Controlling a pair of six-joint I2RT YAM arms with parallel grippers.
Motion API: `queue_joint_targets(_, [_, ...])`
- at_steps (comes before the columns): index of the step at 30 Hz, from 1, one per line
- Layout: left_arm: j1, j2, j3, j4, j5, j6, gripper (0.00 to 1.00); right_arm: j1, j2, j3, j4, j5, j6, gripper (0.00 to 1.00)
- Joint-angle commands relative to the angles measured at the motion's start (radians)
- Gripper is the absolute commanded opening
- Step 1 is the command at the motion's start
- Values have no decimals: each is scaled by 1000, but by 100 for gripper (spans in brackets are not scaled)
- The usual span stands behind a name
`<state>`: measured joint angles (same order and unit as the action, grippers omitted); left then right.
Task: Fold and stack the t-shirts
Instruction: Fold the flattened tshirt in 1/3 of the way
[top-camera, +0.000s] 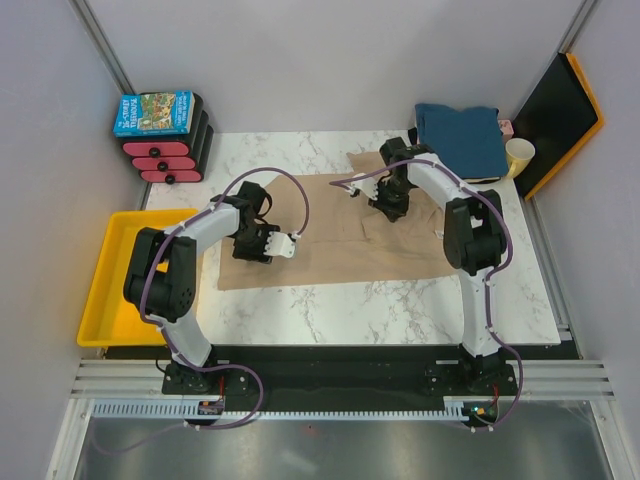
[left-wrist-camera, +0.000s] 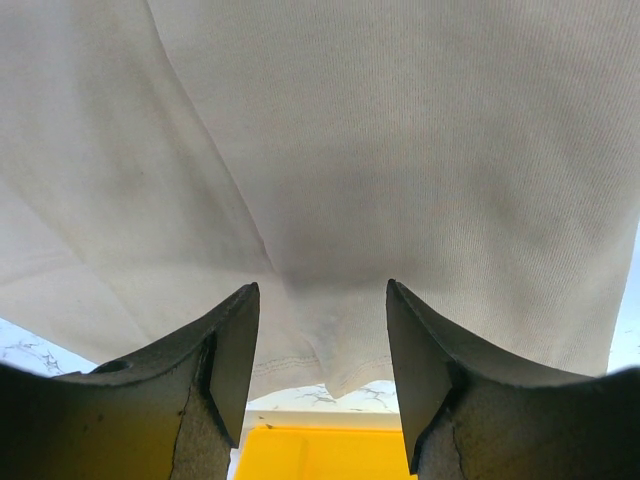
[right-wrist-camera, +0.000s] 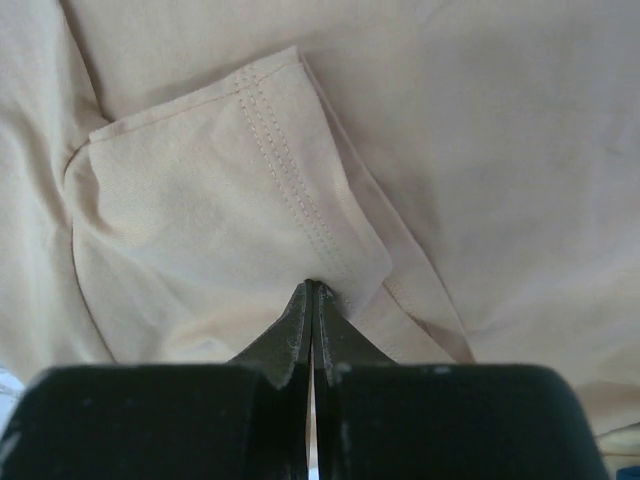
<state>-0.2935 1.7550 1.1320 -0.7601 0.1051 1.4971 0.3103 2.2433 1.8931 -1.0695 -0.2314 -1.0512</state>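
Take the tan t-shirt (top-camera: 340, 240) as spread flat on the surface (top-camera: 400, 310), long axis running from one claw across to the other, its edge just ahead of and between the parted fingers of the left claw (left-wrist-camera: 322, 300), its sleeve hem (right-wrist-camera: 290, 190) at the tips of the right claw (right-wrist-camera: 312, 290), pressed together, hold on cloth unclear.
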Motion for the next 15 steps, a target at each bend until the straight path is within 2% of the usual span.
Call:
queue_joint_targets(1, [-15, -15, 20, 5, 1, -32, 60, 13, 18, 17, 40, -28, 13, 0])
queue_joint_targets(11, [-18, -31, 5, 5, 4, -34, 60, 36, -4, -98, 236, 33, 98, 0])
queue_joint_targets(15, [-19, -32, 3, 7, 4, -40, 60, 42, -20, -140, 339, 131, 138, 0])
